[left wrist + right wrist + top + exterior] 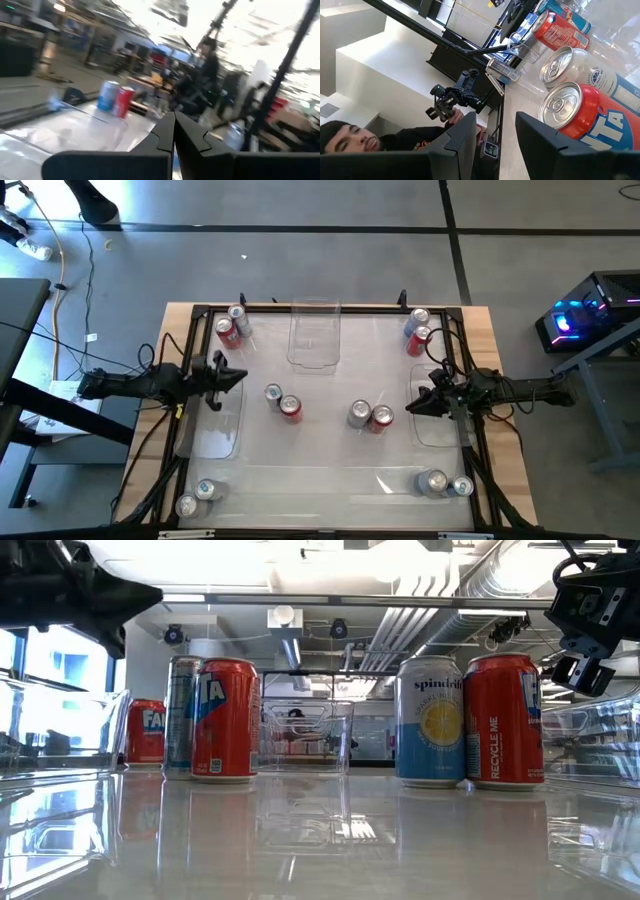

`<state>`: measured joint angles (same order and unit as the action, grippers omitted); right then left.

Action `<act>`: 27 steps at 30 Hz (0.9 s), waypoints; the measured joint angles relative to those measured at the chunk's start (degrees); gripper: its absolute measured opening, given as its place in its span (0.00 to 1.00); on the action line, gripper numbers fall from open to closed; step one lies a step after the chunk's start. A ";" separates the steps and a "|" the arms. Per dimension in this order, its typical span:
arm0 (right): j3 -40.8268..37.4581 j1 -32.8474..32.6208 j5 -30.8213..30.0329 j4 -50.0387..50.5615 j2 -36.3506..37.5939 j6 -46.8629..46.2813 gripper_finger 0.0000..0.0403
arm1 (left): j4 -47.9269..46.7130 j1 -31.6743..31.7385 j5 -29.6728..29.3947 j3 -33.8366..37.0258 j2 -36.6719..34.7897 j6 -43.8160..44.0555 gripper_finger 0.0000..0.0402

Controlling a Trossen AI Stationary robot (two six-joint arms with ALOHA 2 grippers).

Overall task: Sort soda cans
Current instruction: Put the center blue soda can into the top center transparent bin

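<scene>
Left gripper (228,376): mine, over the table's left side above a clear bin, empty; the left wrist view shows my fingers (172,135) pressed together at the tips, clenched on nothing.
Right gripper (418,404): mine, over the table's right side, above another clear bin; the right wrist view shows a clear gap between my fingers (462,137), so it is released and carries nothing.
Soda cans, general: all upright, long axis vertical, silver tops facing up in the high view.
Centre-left pair: a silver can (273,393) just beside a red can (290,409).
Centre-right pair: a silver can (359,414) touching or nearly touching a red can (381,418); close before my right gripper.
Far-left pair: red can (226,331) with a silver one (239,316) beside it, near the table's far-left corner.
Far-right pair: blue-tinted can (418,319) and red can (419,339), close together.
Near-left pair: two silver cans (197,497), near corner.
Near-right pair: two silver cans (445,483), near corner.
Clear bin, far middle (313,335): open top, no cans inside.
Table (320,470): glossy clear surface, wood edge.
Person (367,137): seen beyond the table edge in the right wrist view, holding a dark device.
</scene>
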<state>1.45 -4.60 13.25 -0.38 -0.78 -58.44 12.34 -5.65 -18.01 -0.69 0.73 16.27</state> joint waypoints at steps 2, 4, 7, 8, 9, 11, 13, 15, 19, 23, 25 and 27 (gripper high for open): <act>0.00 -0.02 0.01 0.00 0.00 -0.01 0.33 | 3.13 0.00 -0.25 0.00 0.00 -2.73 0.00; -0.02 -0.02 0.01 0.00 -0.02 0.01 0.33 | 5.97 0.00 -0.25 -0.02 0.00 -5.26 0.03; -0.01 -0.01 0.00 -0.02 0.01 0.00 0.33 | 8.32 0.00 0.05 -0.76 0.97 -8.20 0.11; 0.00 -0.01 0.01 0.00 0.01 0.00 0.33 | 8.26 0.00 0.29 -1.50 1.74 -9.23 0.14; 0.00 0.00 0.01 -0.01 0.00 -0.02 0.33 | 8.18 0.00 0.37 -2.41 2.78 -10.33 0.18; 0.00 -0.02 0.01 -0.01 0.01 -0.01 0.33 | 8.01 0.00 0.38 -4.61 5.54 -12.99 0.27; 0.00 -0.02 0.01 -0.02 -0.01 0.01 0.33 | 6.88 0.00 -0.50 -7.80 8.99 -15.34 0.35; -0.01 0.00 0.00 0.00 0.00 0.01 0.33 | 3.63 0.00 -2.85 -12.00 12.90 -16.77 0.43; 0.00 -0.02 -0.01 0.00 0.00 0.00 0.33 | -10.30 0.24 -6.55 -22.10 21.80 -18.03 0.57; -0.02 -0.02 0.01 0.00 -0.01 -0.02 0.33 | -25.75 1.77 -3.76 -31.93 31.05 -16.34 0.67; -0.01 -0.01 0.00 -0.01 0.01 0.00 0.33 | -30.93 2.92 0.60 -35.78 35.36 -15.72 0.72; 0.00 0.00 0.01 0.00 0.01 0.00 0.33 | -34.60 3.99 4.94 -38.99 39.45 -15.45 0.75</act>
<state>1.45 -4.60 13.26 -0.38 -0.78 -58.44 -22.25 -1.66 -13.07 -39.68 40.18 0.82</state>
